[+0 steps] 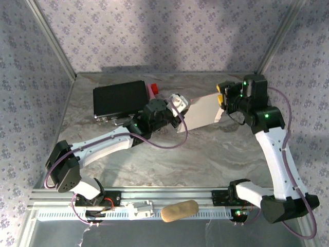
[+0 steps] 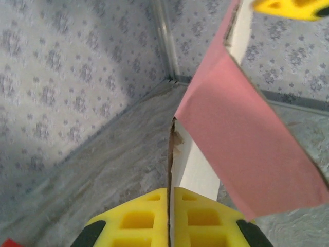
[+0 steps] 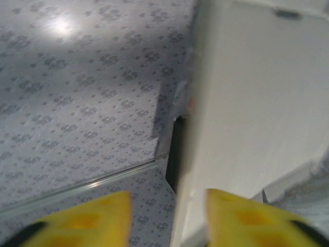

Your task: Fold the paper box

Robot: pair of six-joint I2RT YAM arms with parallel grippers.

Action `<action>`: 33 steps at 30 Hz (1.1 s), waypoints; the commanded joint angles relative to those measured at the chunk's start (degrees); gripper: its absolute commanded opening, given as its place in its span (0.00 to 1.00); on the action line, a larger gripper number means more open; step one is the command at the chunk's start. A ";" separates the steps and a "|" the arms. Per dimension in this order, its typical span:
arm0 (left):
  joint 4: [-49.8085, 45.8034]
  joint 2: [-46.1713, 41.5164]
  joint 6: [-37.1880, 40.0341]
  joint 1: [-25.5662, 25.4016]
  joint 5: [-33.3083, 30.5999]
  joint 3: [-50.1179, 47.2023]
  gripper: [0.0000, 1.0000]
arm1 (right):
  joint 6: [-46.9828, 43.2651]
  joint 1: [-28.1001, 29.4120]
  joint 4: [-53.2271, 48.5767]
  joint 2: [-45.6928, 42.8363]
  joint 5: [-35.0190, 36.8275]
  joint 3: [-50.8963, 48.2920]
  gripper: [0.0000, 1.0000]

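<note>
The paper box (image 1: 201,110) is a pink cardboard sheet, paler inside, held up off the table between both arms. My left gripper (image 1: 181,107) is at its left end. In the left wrist view the yellow fingers (image 2: 139,221) of that gripper (image 2: 169,218) are shut on a thin cardboard edge, and a pink panel (image 2: 247,149) slants up to the right. My right gripper (image 1: 221,95) is at the box's right end. In the right wrist view it (image 3: 167,218) stands open, with the pale panel (image 3: 257,103) running between its fingers close to the right one.
A larger black box (image 1: 119,99) lies at the back left with a small red object (image 1: 152,88) beside it. A tan oblong object (image 1: 180,211) rests on the near rail. Patterned walls enclose the marble table (image 1: 205,154) at the back and on both sides.
</note>
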 commanded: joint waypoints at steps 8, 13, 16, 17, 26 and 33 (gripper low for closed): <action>-27.68 1.54 -37.34 9.55 -1.25 13.67 0.00 | -43.11 13.21 11.54 -11.58 8.32 -10.44 0.71; -37.00 3.53 -43.56 11.18 0.66 19.32 0.00 | -59.76 29.20 18.44 -8.71 16.87 -23.66 0.72; -38.78 3.81 -43.17 11.32 1.00 20.70 0.00 | -67.33 36.74 19.45 -3.14 23.00 -24.07 0.78; -39.31 3.78 -42.90 11.27 1.00 21.07 0.00 | -69.18 38.05 19.37 -1.26 23.93 -23.31 0.79; -40.37 3.59 -41.27 11.32 1.13 21.99 0.00 | -73.75 35.99 13.97 11.41 19.63 -13.03 0.75; -39.66 3.17 -40.03 11.34 1.54 21.64 0.00 | -73.39 33.35 11.85 14.62 15.92 -9.29 0.55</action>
